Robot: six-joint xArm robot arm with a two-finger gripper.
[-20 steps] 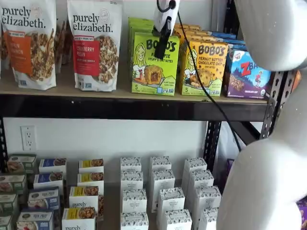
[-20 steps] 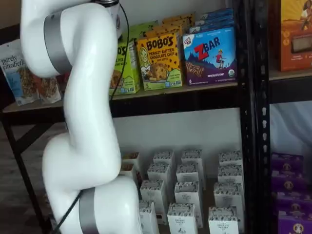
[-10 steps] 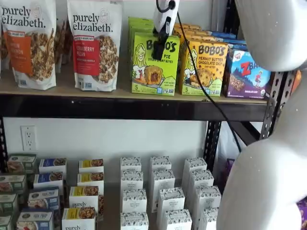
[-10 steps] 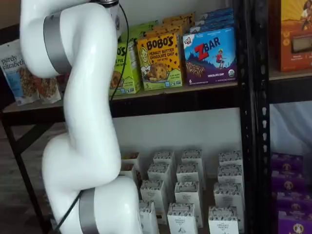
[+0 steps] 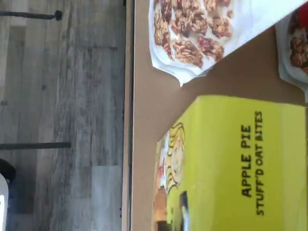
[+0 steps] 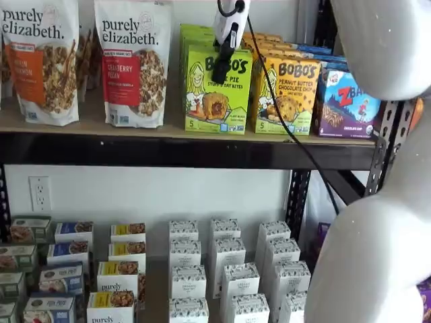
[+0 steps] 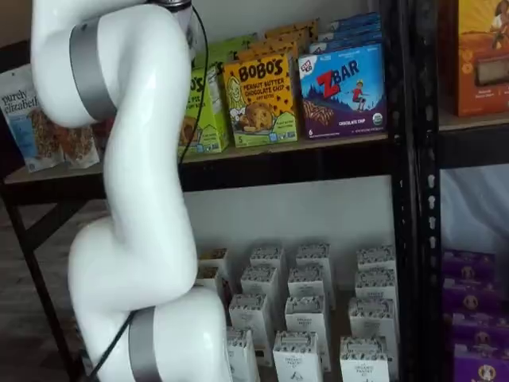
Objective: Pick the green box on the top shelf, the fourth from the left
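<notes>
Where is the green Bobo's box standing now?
In both shelf views the green box stands upright on the top shelf, between the cranberry granola bag and the yellow-orange Bobo's box.

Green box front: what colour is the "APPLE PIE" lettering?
Dark green on the lime-green box; clearest in the wrist view.

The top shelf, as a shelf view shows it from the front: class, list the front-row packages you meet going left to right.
Orange-label granola bag → red-label cranberry pecan granola bag → green box, with the gripper at its top edge → yellow-orange Bobo's box → blue ZBar box, all on the top shelf.
</notes>
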